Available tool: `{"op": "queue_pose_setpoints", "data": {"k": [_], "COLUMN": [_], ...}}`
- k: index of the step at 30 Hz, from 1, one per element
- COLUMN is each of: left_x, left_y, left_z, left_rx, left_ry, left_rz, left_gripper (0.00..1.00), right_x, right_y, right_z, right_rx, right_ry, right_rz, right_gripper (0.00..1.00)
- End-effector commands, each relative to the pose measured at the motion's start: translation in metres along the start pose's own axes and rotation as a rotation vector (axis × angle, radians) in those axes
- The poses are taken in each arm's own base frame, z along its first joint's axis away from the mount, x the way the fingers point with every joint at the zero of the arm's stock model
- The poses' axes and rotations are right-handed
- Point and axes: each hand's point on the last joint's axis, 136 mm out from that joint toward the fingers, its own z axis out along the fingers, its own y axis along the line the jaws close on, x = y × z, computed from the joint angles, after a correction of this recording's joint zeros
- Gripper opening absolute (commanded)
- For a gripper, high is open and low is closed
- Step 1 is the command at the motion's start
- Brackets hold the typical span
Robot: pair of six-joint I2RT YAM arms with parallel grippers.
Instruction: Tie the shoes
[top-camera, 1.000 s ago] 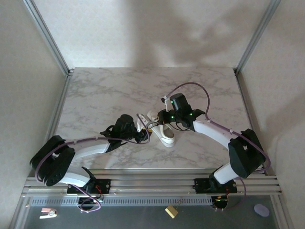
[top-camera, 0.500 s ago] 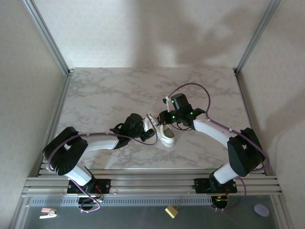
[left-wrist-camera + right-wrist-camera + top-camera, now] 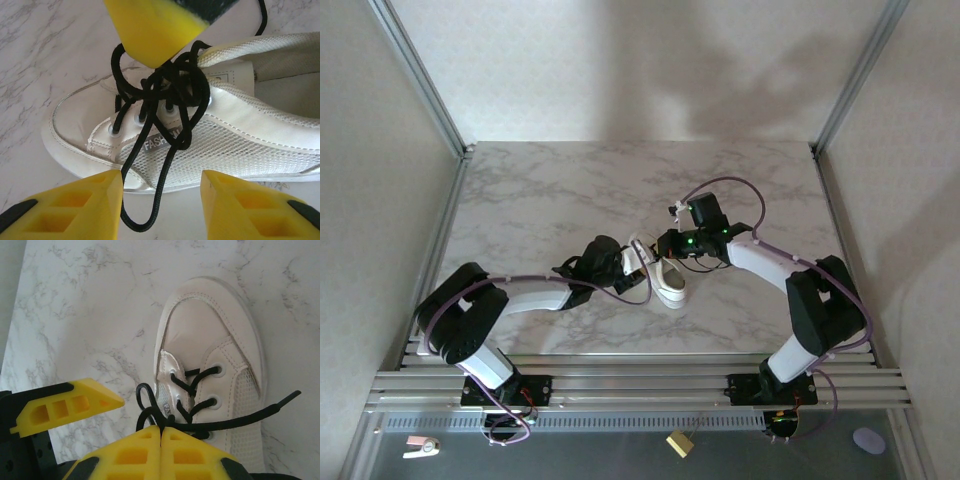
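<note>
Left wrist camera is showing the left gripper (image 3: 161, 182) with jaws apart, sneaker (image 3: 240, 135) just ahead; right wrist camera is showing the right gripper (image 3: 161, 430) clamping the laces (image 3: 250, 415).

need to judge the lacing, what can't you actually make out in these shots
Right wrist view: the right gripper, shut on the laces, hides the rest of the tangle; the shoe's heel end runs off the bottom edge.
Left wrist view: that gripper covers the tangle's top; the right edge cuts off the heel.
Top view: both it and the left gripper cover the shoe's lacing; laces too small to trace.
</note>
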Motion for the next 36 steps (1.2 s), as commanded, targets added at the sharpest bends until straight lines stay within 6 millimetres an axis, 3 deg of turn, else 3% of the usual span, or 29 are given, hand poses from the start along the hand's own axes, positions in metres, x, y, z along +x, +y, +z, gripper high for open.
{"op": "queue_pose_setpoints", "data": {"k": [1,17,26,30,33,36], "left_x": [-0.004,-0.011,0.011,0.004,-0.002,-0.011], "left_y": [-0.001,0.012,0.012,0.014,0.015,0.013], "left_z": [0.001,0.02,0.027,0.019,0.009,-0.002], "left_rx": [0.046,0.007,0.0,-0.012,-0.016,-0.004], "left_ry": [-0.008,0.009,0.093,0.064,0.024,-0.035], "left_rz": [0.017,0.04,0.05,0.042,0.019,-0.013], "left_gripper": [0.46,0.46,0.32,0.2,0.0,0.0], "right_x": [0.001,0.004,0.004,0.003,0.001,0.001], "right_y": [0.004,0.002,0.001,-0.001,-0.002,-0.005], "right_z": [0.003,0.001,0.0,-0.001,-0.003,-0.004], "right_rx": [-0.062,-0.07,-0.062,-0.049,-0.036,-0.02], "right_ry": [0.015,0.017,0.014,0.004,-0.007,-0.013], "right_rz": [0.031,0.035,0.03,0.028,0.024,0.021], "right_gripper": [0.0,0.0,0.0,0.0,0.0,0.0]}}
